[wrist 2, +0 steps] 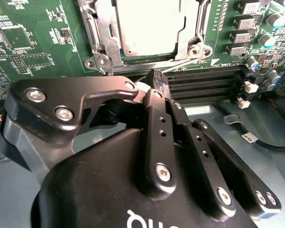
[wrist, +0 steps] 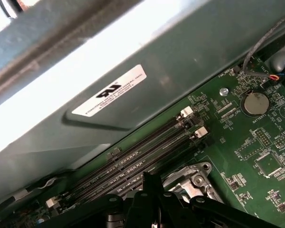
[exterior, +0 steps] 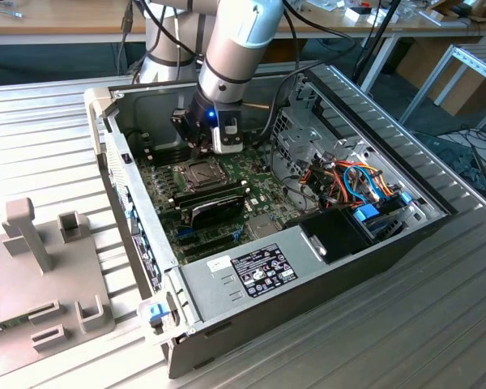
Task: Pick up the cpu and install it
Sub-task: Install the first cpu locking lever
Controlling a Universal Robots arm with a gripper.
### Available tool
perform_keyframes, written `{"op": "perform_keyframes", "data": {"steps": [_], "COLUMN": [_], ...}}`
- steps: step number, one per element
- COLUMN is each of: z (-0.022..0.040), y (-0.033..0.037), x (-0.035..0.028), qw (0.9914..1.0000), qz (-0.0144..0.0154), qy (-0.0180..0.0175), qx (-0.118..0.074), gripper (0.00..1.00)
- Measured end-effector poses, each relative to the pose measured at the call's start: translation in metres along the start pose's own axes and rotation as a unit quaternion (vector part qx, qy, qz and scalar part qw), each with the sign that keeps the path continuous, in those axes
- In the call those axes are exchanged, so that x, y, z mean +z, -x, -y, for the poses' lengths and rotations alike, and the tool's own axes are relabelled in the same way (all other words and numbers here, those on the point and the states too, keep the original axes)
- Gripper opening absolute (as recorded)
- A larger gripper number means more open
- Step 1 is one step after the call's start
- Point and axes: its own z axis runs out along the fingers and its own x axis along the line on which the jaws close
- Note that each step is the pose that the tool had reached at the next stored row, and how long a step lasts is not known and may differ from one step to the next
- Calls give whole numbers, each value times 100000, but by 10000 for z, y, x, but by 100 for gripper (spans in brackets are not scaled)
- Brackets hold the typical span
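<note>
Ribbed metal bench (exterior: 437,324) supports an open computer case (exterior: 308,312), with desks behind it. The green motherboard (exterior: 251,174) lies flat inside the case.

In the exterior view, the arm (exterior: 235,49) reaches in from 12 o'clock and the gripper (exterior: 204,148) hangs over the far part of the board. The socket frame (exterior: 201,172) sits just at 6 o'clock of the gripper. A black oblong module (exterior: 215,207) lies beyond it on the same line, followed by the power supply (exterior: 255,271). A grey fixture (exterior: 40,275) rests on the bench at 9 o'clock of the case.

In the second wrist view, the jaws are fully closed with nothing between them. Their tips are over the memory slots (wrist 2: 204,80), just beside the socket frame; whether they touch cannot be told. The cpu (wrist 2: 149,23) lies flat inside the socket frame with its silver top up, clear of the gripper.

In the first wrist view, a white label (wrist: 111,90) is on the case wall and a coin cell (wrist: 255,102) is on the board.
</note>
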Motion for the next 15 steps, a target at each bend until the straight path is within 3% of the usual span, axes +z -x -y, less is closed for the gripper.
{"op": "perform_keyframes", "data": {"steps": [6,11,15], "z": [-6,-6,-6], "y": [-10,-10,-10], "x": [-27,-26,-26], "qw": [100000,99975,99967], "qz": [130,414,458], "qy": [99,453,498], "qx": [45,2146,2462], "gripper": [11,11,11]}}
